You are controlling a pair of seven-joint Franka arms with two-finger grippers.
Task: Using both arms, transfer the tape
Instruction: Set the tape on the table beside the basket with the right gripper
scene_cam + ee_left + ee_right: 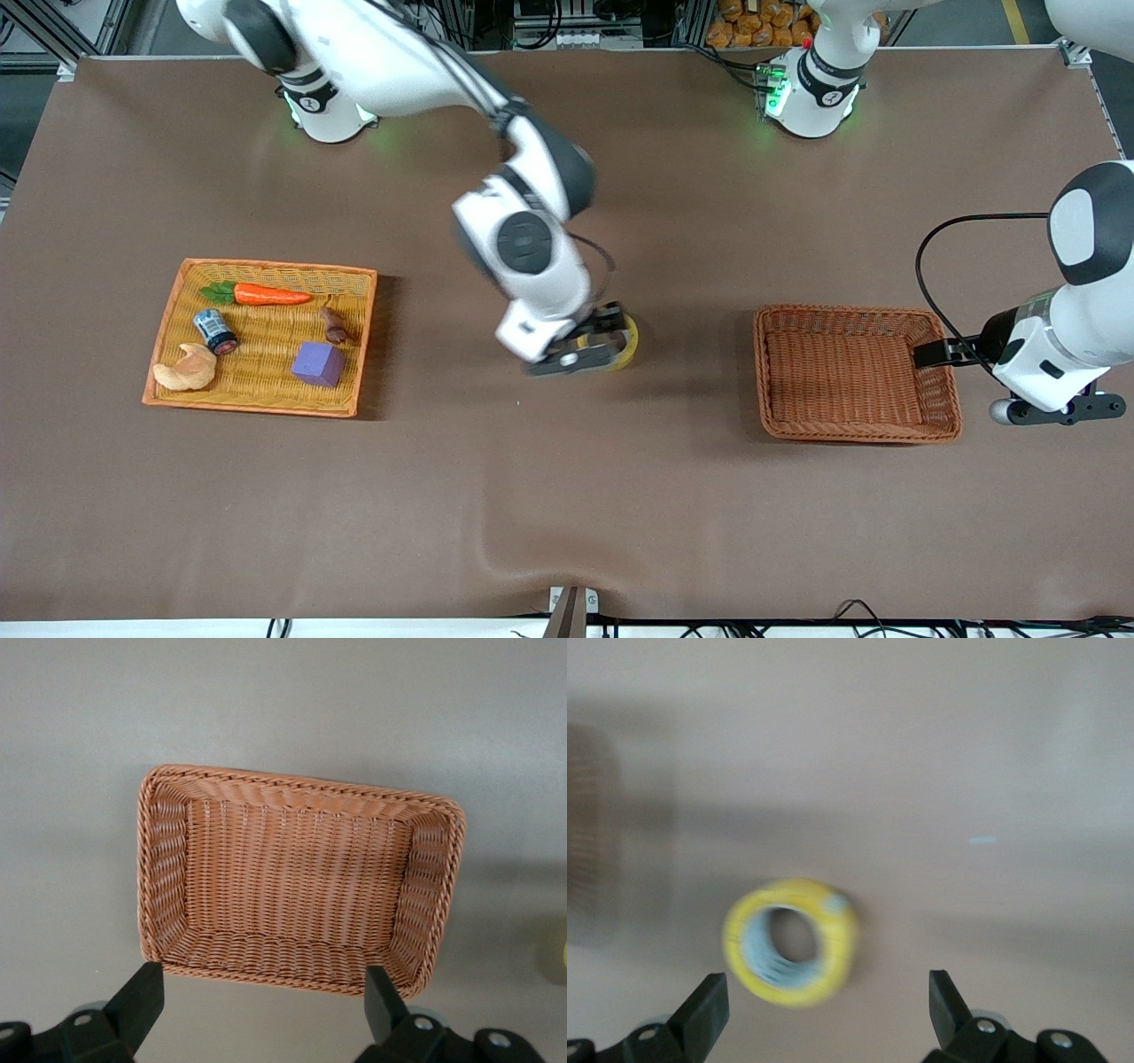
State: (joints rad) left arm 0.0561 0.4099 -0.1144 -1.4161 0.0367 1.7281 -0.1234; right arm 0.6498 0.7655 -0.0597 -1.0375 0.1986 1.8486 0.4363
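The tape, a yellow ring with a grey-white core, lies on the brown table near its middle. My right gripper is high over it, partly hiding it in the front view. In the right wrist view the tape lies flat just ahead of the right gripper, whose fingers stand wide apart and hold nothing. My left gripper is moving high over the edge of the brown basket, toward the left arm's end of the table. In the left wrist view the left gripper is open and empty.
The brown wicker basket holds nothing. An orange tray toward the right arm's end holds a carrot, a small can, a croissant, a purple cube and a small brown item.
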